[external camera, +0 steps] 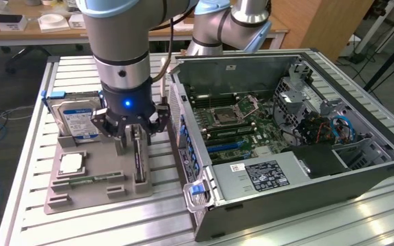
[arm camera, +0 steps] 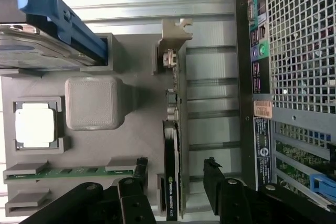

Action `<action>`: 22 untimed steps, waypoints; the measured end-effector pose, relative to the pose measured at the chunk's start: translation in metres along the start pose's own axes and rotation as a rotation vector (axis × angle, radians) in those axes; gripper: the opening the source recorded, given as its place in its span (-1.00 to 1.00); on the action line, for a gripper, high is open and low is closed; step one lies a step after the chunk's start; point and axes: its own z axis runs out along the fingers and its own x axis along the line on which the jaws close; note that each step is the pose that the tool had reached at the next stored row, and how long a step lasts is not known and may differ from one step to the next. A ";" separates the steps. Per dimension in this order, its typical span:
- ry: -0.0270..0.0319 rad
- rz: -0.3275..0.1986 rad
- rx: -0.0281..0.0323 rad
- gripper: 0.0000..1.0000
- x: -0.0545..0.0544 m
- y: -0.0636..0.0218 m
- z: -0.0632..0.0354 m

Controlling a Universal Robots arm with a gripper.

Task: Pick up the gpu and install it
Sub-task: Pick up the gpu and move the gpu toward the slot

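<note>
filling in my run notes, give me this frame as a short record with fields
arm: gripper low over the grey tray
fingers: open, one on each side of the gpu, not closed on it
gpu: standing on edge in its slot in the grey tray, not lifted
also in tray: hard drive, processor, memory strip
computer case: open, beside the tray on the exterior view's right
task state: gpu not yet picked up

Between gripper (arm camera: 175, 167) fingers (arm camera: 216, 179): gpu (arm camera: 171, 182), slim gaps beside.
One flank: computer case (arm camera: 294, 51) close.
Other flank: hard drive (external camera: 77, 115) near.
</note>
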 end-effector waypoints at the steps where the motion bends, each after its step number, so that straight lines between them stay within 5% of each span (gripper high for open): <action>1: 0.0000 0.000 0.0000 0.09 0.000 -0.0014 0.0010; 10: -0.0002 0.001 -0.0002 0.09 0.000 -0.0076 0.0158; 22: -0.0007 0.009 0.0024 0.09 0.004 0.0039 0.0313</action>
